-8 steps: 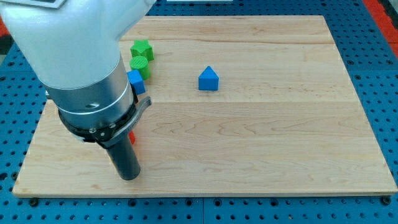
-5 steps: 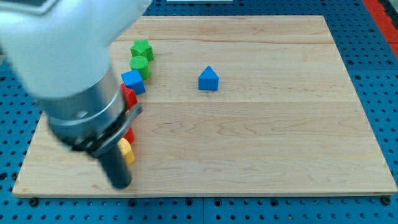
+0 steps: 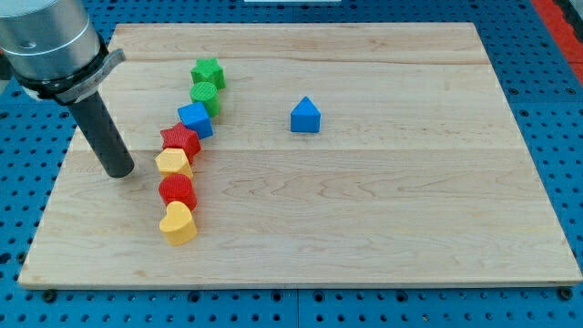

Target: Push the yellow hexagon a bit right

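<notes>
My tip (image 3: 119, 170) rests on the wooden table (image 3: 364, 219) toward the view's left, and it sits just to the left of the yellow hexagon (image 3: 173, 164), near it but with a thin strip of bare wood showing between us, so I am not touching it. I carry no pincer at all, only this straight dark rod, so there is nothing on me that could stand wide, narrow or closed on a block.

The yellow hexagon lies in the middle of a curving chain of blocks that runs from the view's top down toward the bottom on the left half of the table. At the head of the chain is the green star (image 3: 209, 72), and right below it the green cylinder (image 3: 205, 94), the two touching. Next comes a blue block (image 3: 195, 118) whose shape I cannot make out surely, then the red star (image 3: 180, 140), which presses against the top edge of the yellow hexagon. Below the hexagon and touching it sits a red round block (image 3: 178, 190), and at the tail is the yellow heart (image 3: 178, 222), touching that red one from beneath.

Well apart from the chain, toward the middle of the table and nearer the view's top, the blue triangle block (image 3: 306, 116) stands alone
</notes>
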